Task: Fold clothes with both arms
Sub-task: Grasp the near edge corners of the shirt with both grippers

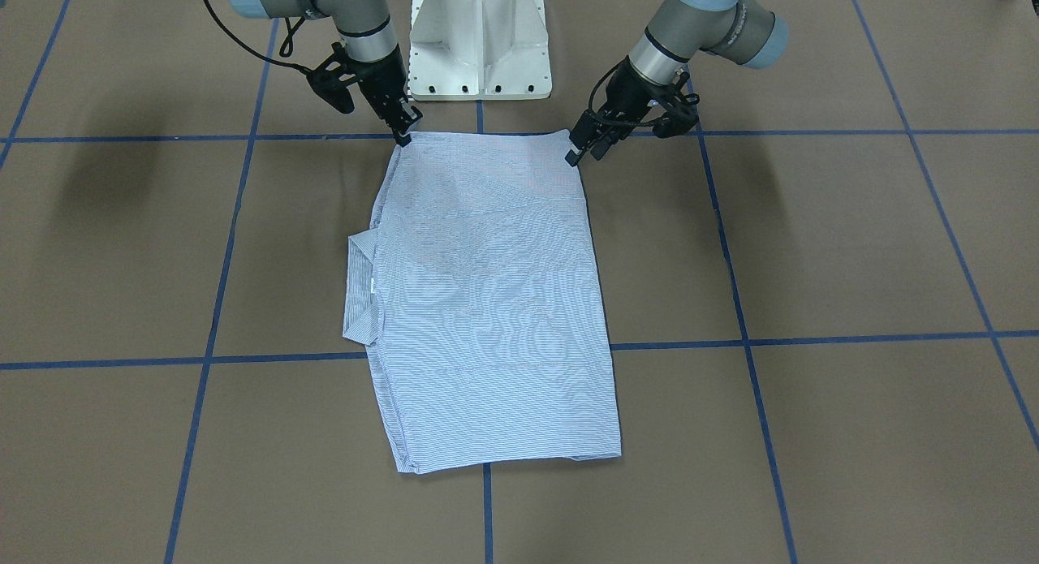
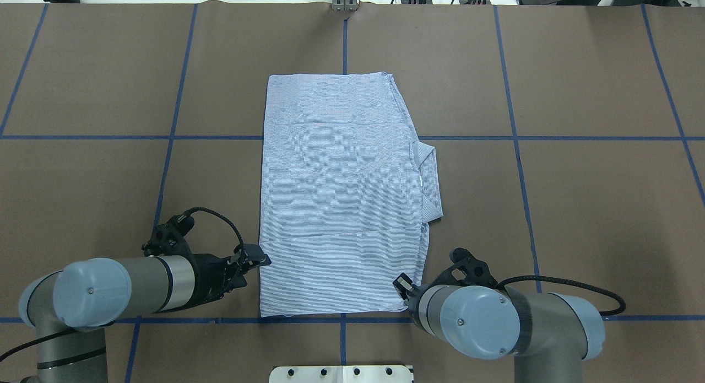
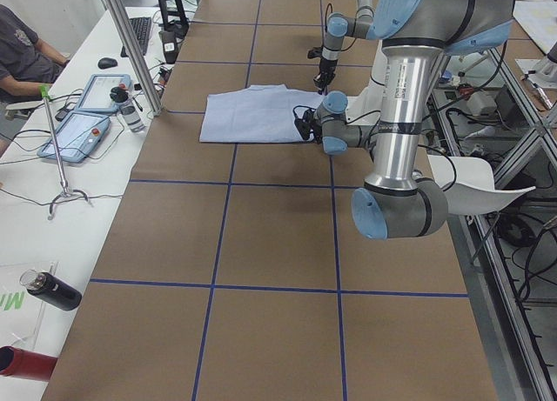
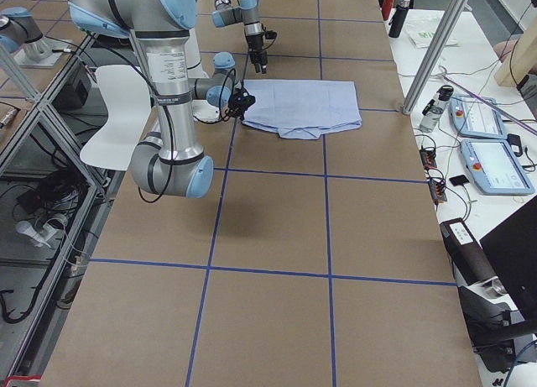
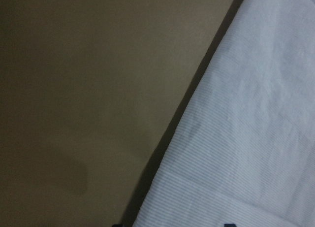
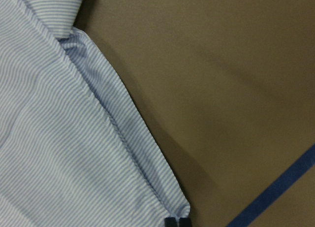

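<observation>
The left arm (image 2: 110, 295) comes in low on the left side, a silver tube with grey joints, a pale blue cap and a looped black cable. Its black claw, the left gripper (image 1: 580, 148), sits at the near left corner of the shirt (image 2: 336, 195). In the wrist view its two dark tips stand apart, with the striped cloth lying between them, so it is open around the edge and not pinching.

The shirt lies flat in the middle of the brown paper-covered table (image 2: 578, 206), just in front of the white base (image 2: 341, 373) and across the blue tape lines (image 2: 512, 138). It is folded into a long, neat rectangle of thin, light blue cloth with fine white stripes. Two faint crease lines run across it. The collar (image 2: 429, 179) pokes out of the right-hand long edge as a small folded flap, and that edge is bunched into soft layered hems.

The right gripper (image 2: 401, 284) is at the near right corner of the shirt. Its tips are pressed close together right at the corner's hem; I cannot tell whether any cloth is caught between them. Behind it the right arm (image 2: 495, 322) bends in, thick and rounded, with a blue-grey cap
</observation>
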Action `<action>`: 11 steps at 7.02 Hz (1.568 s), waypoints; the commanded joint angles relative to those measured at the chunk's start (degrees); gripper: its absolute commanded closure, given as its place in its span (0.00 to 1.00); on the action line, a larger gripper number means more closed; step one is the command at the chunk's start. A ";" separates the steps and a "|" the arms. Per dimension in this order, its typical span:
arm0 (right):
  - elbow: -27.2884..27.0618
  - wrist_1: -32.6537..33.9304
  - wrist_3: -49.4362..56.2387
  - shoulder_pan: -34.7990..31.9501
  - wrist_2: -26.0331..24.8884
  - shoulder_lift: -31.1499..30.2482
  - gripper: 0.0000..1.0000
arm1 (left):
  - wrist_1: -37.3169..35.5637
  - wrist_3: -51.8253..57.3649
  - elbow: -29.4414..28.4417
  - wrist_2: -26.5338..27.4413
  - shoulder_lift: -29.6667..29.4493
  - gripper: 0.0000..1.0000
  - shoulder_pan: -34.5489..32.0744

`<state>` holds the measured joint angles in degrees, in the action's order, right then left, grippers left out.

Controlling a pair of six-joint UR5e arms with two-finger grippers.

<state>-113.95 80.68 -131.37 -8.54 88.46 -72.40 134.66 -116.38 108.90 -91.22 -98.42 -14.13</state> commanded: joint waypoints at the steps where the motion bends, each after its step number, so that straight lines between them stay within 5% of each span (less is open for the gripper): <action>1: -1.35 0.00 -0.02 -0.16 0.05 -0.28 1.00 | -1.32 -0.34 0.00 0.77 -0.02 0.31 2.70; 3: -1.45 0.00 0.07 -0.16 0.13 -0.46 1.00 | -1.41 -0.42 -0.44 2.09 -0.02 0.42 4.81; 8: -1.54 0.00 0.07 -0.16 0.13 -0.46 1.00 | -1.41 -0.60 -0.62 2.27 -0.02 1.00 5.51; 11: -3.46 0.26 -0.11 0.10 0.22 -0.55 1.00 | -1.41 -0.51 3.22 1.75 0.33 1.00 5.34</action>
<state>-115.99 80.74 -131.39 -8.59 88.61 -72.89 133.24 -116.90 109.59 -89.17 -98.38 -8.68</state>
